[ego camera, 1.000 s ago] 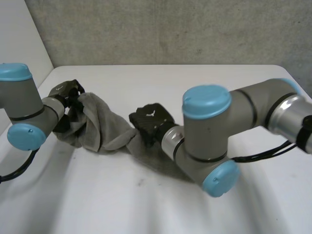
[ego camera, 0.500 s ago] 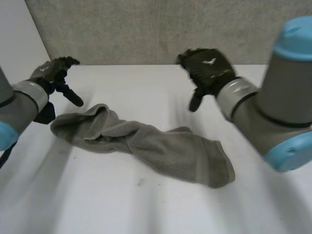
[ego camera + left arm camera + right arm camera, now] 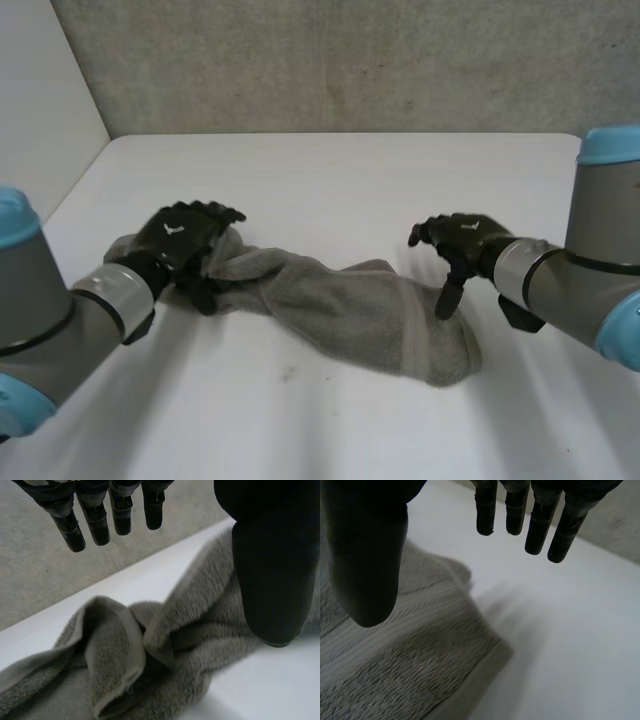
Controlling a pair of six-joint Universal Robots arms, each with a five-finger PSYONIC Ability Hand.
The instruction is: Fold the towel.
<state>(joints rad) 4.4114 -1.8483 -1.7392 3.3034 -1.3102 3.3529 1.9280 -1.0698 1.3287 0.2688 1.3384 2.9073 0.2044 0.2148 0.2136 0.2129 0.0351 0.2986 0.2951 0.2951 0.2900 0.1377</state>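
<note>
1. Found grey terry-cloth towel [image 3: 350,310], rumpled and twisted lengthwise, lying on smooth white table [image 3: 330,170].
2. Noted black left hand [image 3: 180,240] over its bunched end, fingers relaxed, grasping nothing.
3. Noted black right hand [image 3: 455,240] above its flat hemmed end, fingers spread, released.

No readable text or numbers. Small white mark on the back of the left hand [image 3: 185,240] and right hand [image 3: 460,238], too small to read.
</note>
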